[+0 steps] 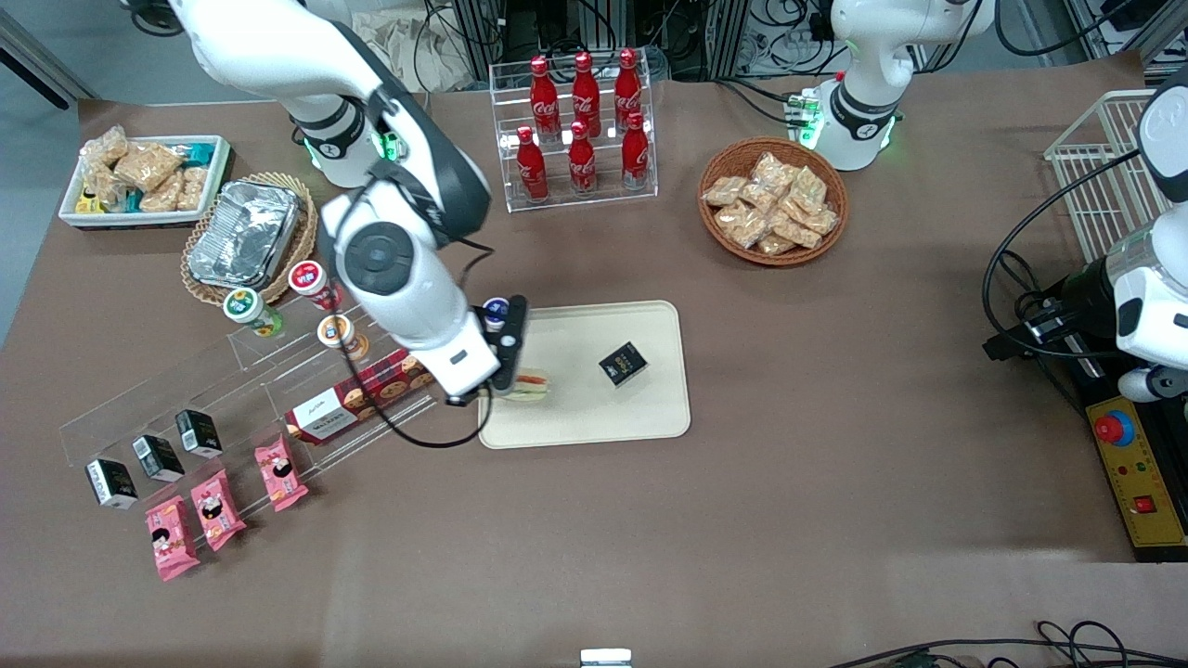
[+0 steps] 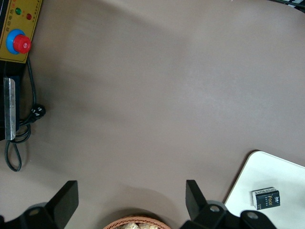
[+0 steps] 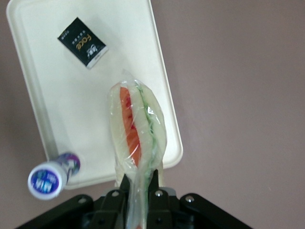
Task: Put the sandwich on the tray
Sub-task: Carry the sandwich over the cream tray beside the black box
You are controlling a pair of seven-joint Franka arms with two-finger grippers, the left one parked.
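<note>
Brown table; gripper (image 3: 138,183) above tray (image 1: 650,422), jaws clamped on sandwich (image 3: 137,131) — only wrist view shows that grip.

Front view looked steeply down from high, far out, took in whole table (image 1: 742,520). Right wrist view rode close above tray (image 3: 43,90), faced down past gripper (image 3: 138,183), which pinched sandwich (image 3: 136,129). Left wrist view looked down on bare table, caught tray corner. All three views shared tray and black box (image 1: 623,363) on it
</note>
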